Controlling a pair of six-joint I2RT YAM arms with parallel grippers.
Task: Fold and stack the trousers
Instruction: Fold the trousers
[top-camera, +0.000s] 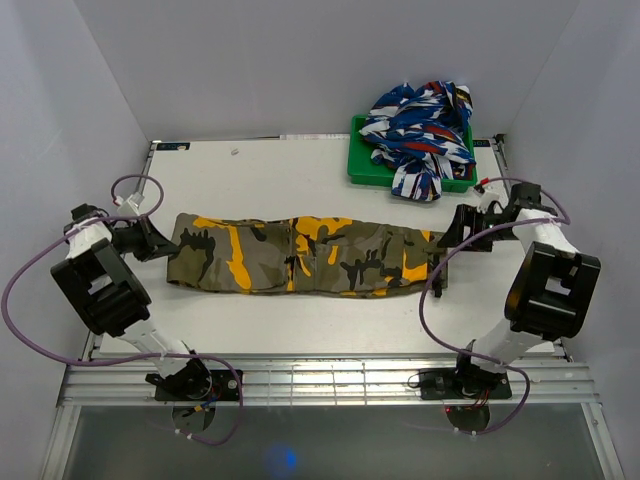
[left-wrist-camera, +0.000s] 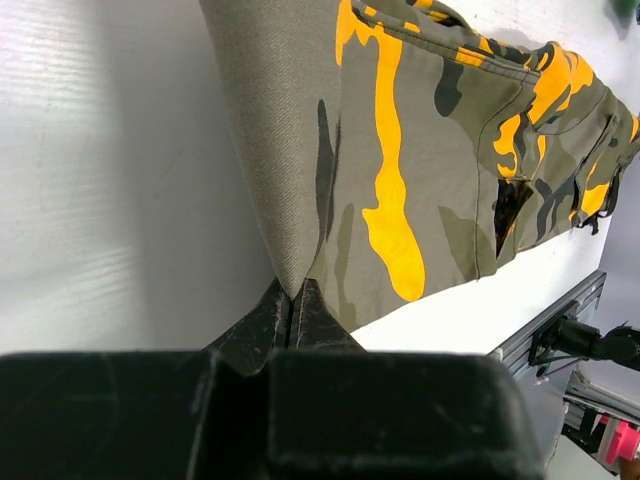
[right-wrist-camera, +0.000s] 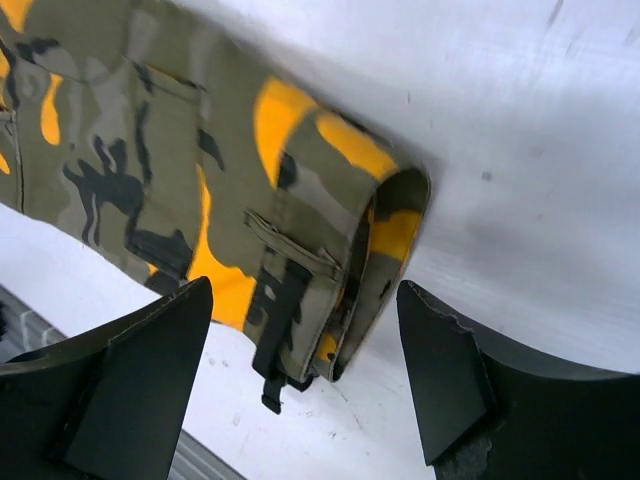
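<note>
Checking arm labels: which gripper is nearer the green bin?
Right. The right gripper sits just in front of the green bin, at one end of the trousers; the left gripper is at the other end.

The trousers (top-camera: 305, 255) are laid out across the middle of the surface (top-camera: 300, 170) as a long, narrow folded band running left to right. Olive, black and orange-yellow camouflage print is shown, with cargo pockets.

Green tray (top-camera: 361, 160) behind right pincer (top-camera: 447, 243); tabletop (top-camera: 300, 322) free nearside.
</note>
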